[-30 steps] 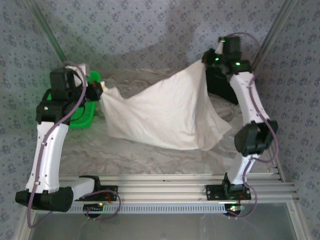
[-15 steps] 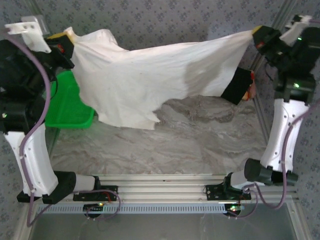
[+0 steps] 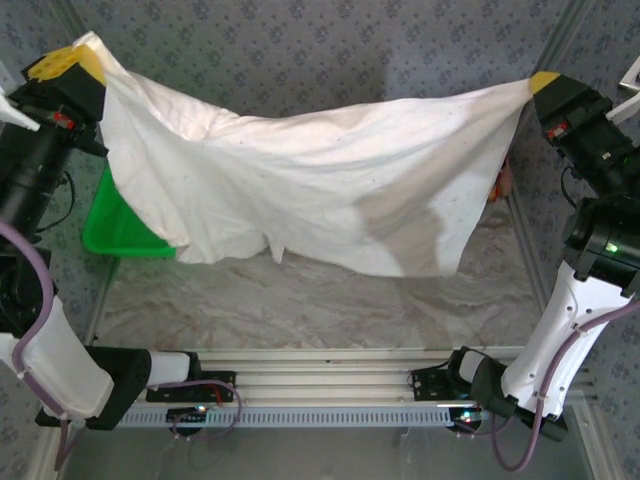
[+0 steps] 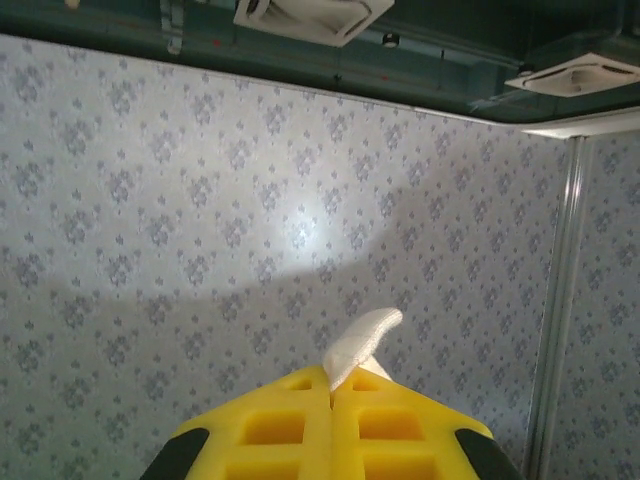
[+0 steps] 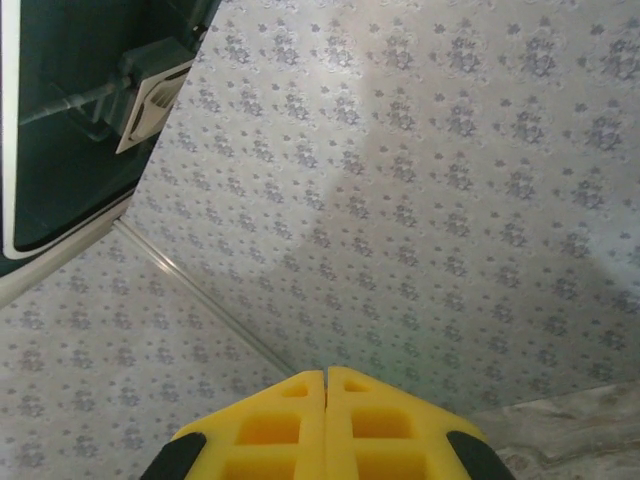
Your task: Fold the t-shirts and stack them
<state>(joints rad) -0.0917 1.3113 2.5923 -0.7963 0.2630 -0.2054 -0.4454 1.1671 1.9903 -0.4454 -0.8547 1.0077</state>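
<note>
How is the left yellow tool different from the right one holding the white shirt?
The left yellow tool pinches the off-white cloth shirt higher in the overhead view than the right yellow tool. In the wrist views, a cloth tuft pokes past the left tool's fingers; the right tool's fingertips look bare. Both are shut on the shirt, holding it stretched between them.

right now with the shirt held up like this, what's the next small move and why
Probably lower the left gripper and right gripper together so the off-white shirt drapes flat on the table. Each pinches a corner, and the cloth hangs spread wide between them.
</note>
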